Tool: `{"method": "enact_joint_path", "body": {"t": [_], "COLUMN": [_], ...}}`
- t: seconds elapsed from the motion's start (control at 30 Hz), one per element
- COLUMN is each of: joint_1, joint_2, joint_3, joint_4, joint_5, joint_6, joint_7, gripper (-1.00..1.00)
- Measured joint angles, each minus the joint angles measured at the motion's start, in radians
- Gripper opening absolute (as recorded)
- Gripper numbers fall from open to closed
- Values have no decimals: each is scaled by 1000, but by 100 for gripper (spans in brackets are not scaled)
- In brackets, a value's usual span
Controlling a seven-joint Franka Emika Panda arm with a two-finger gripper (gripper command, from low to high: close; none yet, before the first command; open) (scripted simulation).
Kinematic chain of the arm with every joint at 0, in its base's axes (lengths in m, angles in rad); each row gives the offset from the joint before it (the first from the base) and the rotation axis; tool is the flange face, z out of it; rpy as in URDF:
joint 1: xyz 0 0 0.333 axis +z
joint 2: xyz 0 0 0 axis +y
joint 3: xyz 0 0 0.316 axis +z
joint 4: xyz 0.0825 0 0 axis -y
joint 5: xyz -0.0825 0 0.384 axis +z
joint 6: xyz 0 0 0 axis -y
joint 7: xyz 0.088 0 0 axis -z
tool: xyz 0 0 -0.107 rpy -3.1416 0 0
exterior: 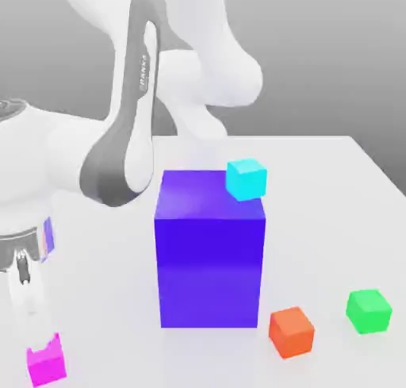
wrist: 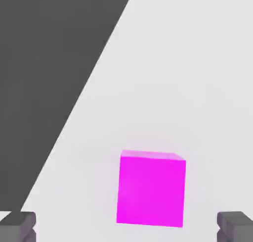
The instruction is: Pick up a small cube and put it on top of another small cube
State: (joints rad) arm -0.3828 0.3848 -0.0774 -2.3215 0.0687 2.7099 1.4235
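- Evidently, the two-finger gripper [wrist: 126,227] is held above the magenta cube at the exterior view's left, pointed down, its fingers spread wide and nothing grasped; it is presumably placed there so that the cube can be straddled and then clenched.
- Just below the fingertips, the magenta cube [exterior: 47,363] is seen on the pale table [exterior: 103,299]; its upper edge is partly covered in the exterior view. In the hand view it is shown between the two fingers, its faces roughly squared to them, which should suit a straight pinch once the hand is lowered. It is coloured a bright, even pink, with flat faces, crisp edges and a paler side strip.
- Farther right, the big blue-violet block [exterior: 209,271] is stood upright, far larger than any cube; it is best cleared by a high carry.
- By the block's top right edge, the cyan cube [exterior: 246,180] is seen, apparently borne by the block and likely to be knocked if the path is kept low.
- Next, the orange cube [exterior: 291,332] is set on the table, not needed for the stack.
- Farthest right, the green cube [exterior: 369,311] is rested flat with its top bare, so the magenta one can be received there.
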Motion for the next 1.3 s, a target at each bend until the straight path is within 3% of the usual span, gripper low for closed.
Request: {"method": "enact_joint_path", "body": {"t": [0.07,0.1,0.33,0.5,1.07,1.13,1.23,1.27,1.3], "joint_1": [-11,-14,-16,10,459,537,619,633,633], "joint_2": [72,104,110,-39,-269,-232,-127,-107,-107], "joint_3": [11,15,17,10,447,488,451,438,438], "joint_4": [14,21,22,-13,-207,-206,-195,-193,-193], "joint_5": [11,16,16,-10,-124,-193,-314,-334,-334], "joint_6": [54,78,84,-29,-68,-41,39,55,55], "joint_7": [-5,-8,-7,9,-19,16,97,111,111], "gripper": [0,-100,-100,-100,-100,-100,-100,100,100]}}
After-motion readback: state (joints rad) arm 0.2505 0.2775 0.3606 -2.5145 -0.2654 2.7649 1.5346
